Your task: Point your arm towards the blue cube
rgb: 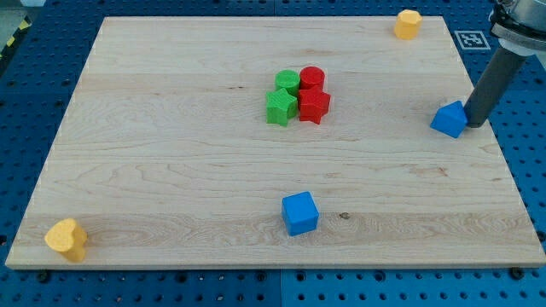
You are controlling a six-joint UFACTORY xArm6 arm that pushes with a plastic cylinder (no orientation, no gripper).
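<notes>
The blue cube (300,213) lies low on the wooden board (171,170), a little right of the middle. My tip (472,124) is at the board's right edge, far to the upper right of the cube. It stands right beside a second blue block (449,118) of an irregular shape, touching it or nearly so.
A cluster sits near the board's centre: a green cylinder (287,83), a green star-like block (281,107), a red cylinder (312,78) and a red star-like block (314,105). A yellow block (408,24) sits at the top right corner, another yellow heart-like block (67,239) at the bottom left.
</notes>
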